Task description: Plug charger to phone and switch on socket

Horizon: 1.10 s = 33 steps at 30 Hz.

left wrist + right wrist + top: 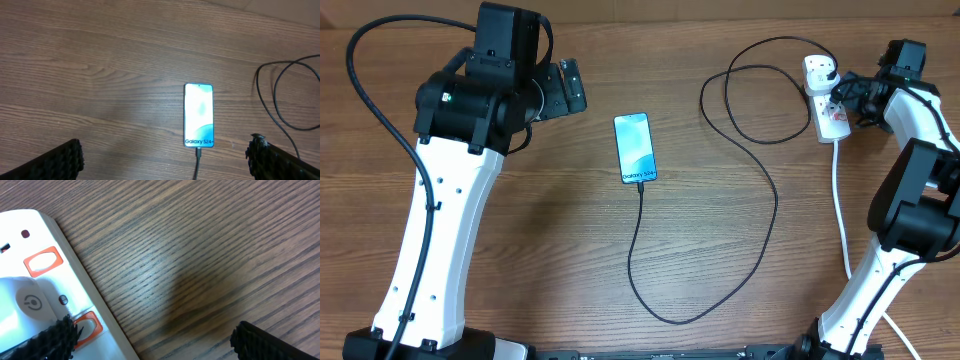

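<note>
The socket [828,120] holds a plug [818,68] at its far end, and the charger [760,230] runs from there in loops to the phone [635,148], where its tip sits in the edge toward the robot. In the right wrist view the strip is cut off at the left, and one finger [50,340] covers part of a red switch [92,322], so I cannot tell if it is on. Both pincers are spread wide and hold nothing: the phone lies apart, ahead of the left gripper [165,145], and the right gripper [152,330] hangs at the socket's long side.
</note>
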Tool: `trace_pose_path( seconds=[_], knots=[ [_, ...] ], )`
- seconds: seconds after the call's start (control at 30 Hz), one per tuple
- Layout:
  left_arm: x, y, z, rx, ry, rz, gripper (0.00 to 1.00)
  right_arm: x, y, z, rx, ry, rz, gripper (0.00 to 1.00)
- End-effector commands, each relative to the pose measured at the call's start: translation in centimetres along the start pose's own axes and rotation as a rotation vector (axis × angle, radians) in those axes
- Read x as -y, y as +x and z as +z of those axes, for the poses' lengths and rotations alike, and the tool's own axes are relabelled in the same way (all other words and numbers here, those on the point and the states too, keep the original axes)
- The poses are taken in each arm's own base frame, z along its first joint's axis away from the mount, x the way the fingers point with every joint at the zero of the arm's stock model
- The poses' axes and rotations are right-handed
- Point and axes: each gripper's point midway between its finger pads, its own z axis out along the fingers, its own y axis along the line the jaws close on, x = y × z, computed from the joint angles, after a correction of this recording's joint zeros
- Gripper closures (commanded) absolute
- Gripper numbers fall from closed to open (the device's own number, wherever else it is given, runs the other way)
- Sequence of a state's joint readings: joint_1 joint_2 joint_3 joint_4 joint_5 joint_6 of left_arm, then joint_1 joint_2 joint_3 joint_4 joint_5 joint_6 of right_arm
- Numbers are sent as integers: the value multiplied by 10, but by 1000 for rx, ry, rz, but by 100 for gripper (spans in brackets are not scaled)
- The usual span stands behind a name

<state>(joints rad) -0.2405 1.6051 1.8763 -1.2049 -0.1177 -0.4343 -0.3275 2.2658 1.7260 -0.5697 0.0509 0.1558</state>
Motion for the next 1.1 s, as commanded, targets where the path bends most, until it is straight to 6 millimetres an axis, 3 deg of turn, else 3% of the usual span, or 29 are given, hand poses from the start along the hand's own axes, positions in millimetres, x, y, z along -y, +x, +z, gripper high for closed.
trace_pose_path(
  seconds=[0.0,0.73,0.9,1.07],
  knots=[
    [-5,-1,2,4,-24,9,0,-54,34,13,-95,-153,-90,0],
    [-5,-1,2,4,-24,9,0,-58,52,26,-152,-190,-87,0],
    [-5,-1,2,4,-23,9,0,-59,48,23,-154,-189,-86,0],
    [-5,-1,2,4,-24,9,0,-55,34,7,-143,-181,-61,0]
  ],
)
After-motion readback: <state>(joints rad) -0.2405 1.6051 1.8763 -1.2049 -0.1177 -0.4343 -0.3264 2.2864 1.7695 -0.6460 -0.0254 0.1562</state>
